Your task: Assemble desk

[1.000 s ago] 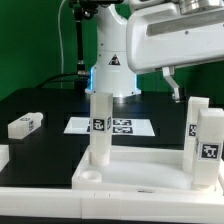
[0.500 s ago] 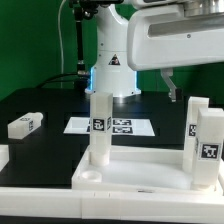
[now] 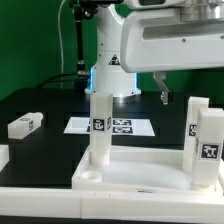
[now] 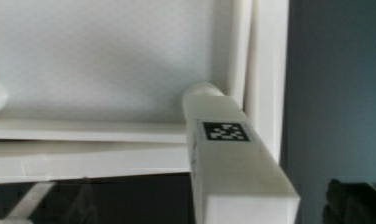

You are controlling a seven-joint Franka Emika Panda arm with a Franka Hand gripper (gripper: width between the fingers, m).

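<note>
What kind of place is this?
Probably a robot testing lab. A white robot arm stands on a black table in front of a green backdrop, and the marker board and desk legs carry black-and-white tags.

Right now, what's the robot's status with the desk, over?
Jaws open, nothing held. Three legs standing on the tabletop; one loose leg lying at the exterior view's left. Nothing seen in the way.
</note>
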